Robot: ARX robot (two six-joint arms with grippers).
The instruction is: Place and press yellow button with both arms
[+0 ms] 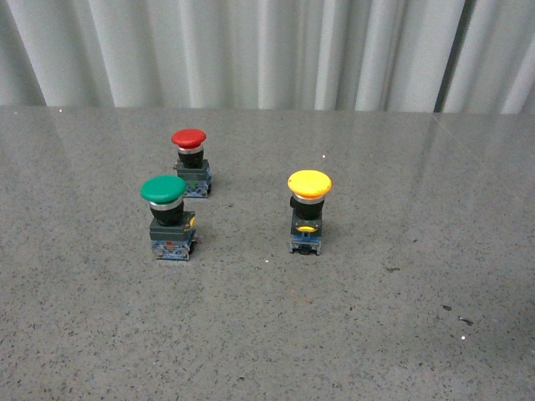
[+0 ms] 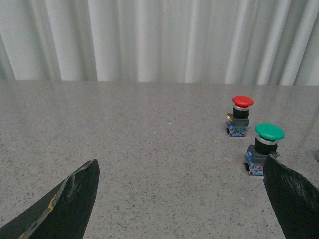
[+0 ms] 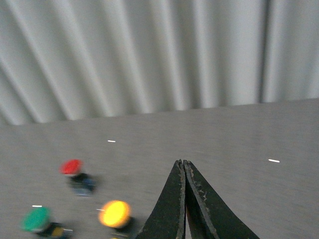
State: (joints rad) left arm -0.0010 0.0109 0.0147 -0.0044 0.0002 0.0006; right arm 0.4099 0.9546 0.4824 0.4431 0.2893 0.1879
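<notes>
The yellow button [image 1: 309, 210] is seen standing upright on the grey surface [image 1: 401, 334], cap uppermost, untouched and apart from the other two, so it can be reached from either side. In the blurred right wrist view it lies just ahead of and beside the right gripper [image 3: 184, 167], whose tips are pressed together with nothing between them, a pose judged suited to pressing. The left gripper [image 2: 182, 172] is held wide apart and empty, judged ready for grasping; the green button [image 2: 265, 147] is found near one finger, the red button [image 2: 240, 115] farther ahead.
</notes>
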